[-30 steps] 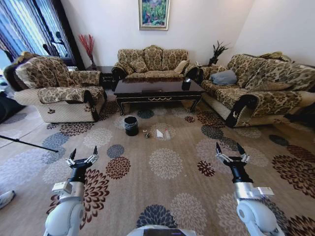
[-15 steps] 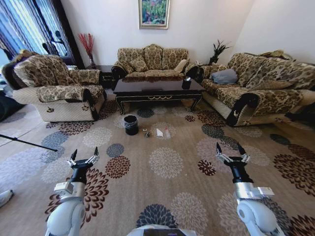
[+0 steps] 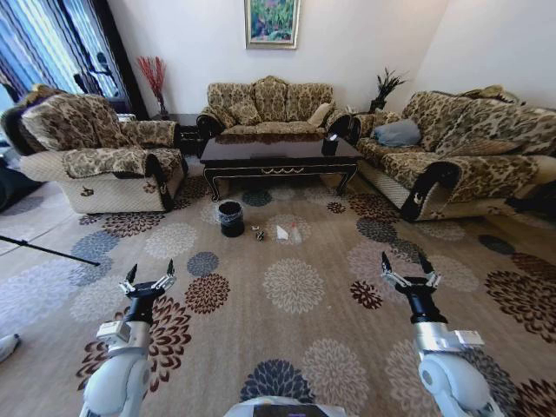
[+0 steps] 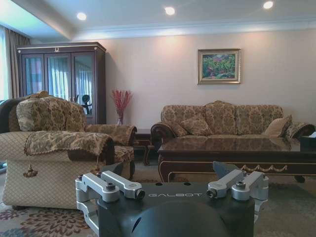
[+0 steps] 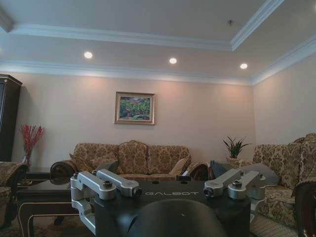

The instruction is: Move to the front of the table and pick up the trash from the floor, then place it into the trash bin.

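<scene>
The dark glossy table [image 3: 278,158] stands far ahead in front of the back sofa; its top and gold-trimmed apron also show in the left wrist view [image 4: 237,153]. On the carpet before it sits the round black trash bin [image 3: 230,218]. Just right of the bin lies the trash: a white folded paper [image 3: 281,233], a small clear bottle [image 3: 295,233] and a dark wrapper [image 3: 259,234]. My left gripper [image 3: 148,276] and right gripper [image 3: 407,268] are held up open and empty, low in the head view, well short of the trash.
An armchair [image 3: 95,156] stands at the left, a long sofa [image 3: 460,161] at the right, another sofa [image 3: 269,109] behind the table. A thin dark rod [image 3: 48,251] lies on the floor at left. The flowered carpet [image 3: 295,287] lies open between me and the trash.
The whole head view has shifted slightly: table, bin and trash sit a little nearer and the room has slid. Both arms hold the same pose.
</scene>
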Controlling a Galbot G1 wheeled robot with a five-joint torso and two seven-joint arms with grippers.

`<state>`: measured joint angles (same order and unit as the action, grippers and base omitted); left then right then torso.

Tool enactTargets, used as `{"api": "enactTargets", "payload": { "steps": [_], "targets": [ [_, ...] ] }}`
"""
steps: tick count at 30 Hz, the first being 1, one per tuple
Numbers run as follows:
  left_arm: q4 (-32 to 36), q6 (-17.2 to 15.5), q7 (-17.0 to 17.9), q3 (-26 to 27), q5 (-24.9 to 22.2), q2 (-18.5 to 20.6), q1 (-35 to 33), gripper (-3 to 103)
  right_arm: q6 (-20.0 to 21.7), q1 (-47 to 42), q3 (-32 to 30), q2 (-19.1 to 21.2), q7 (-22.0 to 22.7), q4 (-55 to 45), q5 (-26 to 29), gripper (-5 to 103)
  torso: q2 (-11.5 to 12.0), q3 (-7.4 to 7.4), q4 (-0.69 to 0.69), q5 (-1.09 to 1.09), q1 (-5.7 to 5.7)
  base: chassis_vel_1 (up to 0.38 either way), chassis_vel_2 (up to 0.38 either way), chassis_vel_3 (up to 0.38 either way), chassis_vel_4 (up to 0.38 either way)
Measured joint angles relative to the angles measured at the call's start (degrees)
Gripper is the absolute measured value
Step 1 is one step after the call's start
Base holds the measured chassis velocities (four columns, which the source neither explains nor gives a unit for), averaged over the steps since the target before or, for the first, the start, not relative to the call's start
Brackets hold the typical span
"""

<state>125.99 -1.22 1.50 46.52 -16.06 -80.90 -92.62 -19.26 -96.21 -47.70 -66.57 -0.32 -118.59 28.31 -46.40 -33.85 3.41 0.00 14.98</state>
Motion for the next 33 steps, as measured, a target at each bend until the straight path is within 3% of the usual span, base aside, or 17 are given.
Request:
{"api": "enactTargets", "payload": {
  "steps": [7,15,33],
  "targets": [
    [0.49,0.0,-0.05,0.17,-0.11,0.01,-0.03,100,-0.06,0.22,0.13,0.12,0.0,0.39,-0.08,100,1.39,0.82,0.0,0.0,-0.56,0.0,0.0,0.0,0.0],
    [5.5,-1.49,0.23,2.42,-3.7,0.91,0.73,100,-0.26,0.34,0.32,0.05,-0.06,0.92,-0.47,100,3.44,1.98,0.0,0.0,-1.46,0.0,0.0,0.0,0.0],
    [5.74,-1.17,0.23,1.88,-2.81,0.0,0.36,100,-0.69,0.27,0.23,-0.39,-0.19,0.34,-0.59,100,7.39,4.3,0.0,0.0,-3.08,0.0,0.0,0.0,0.0]
  ]
}}
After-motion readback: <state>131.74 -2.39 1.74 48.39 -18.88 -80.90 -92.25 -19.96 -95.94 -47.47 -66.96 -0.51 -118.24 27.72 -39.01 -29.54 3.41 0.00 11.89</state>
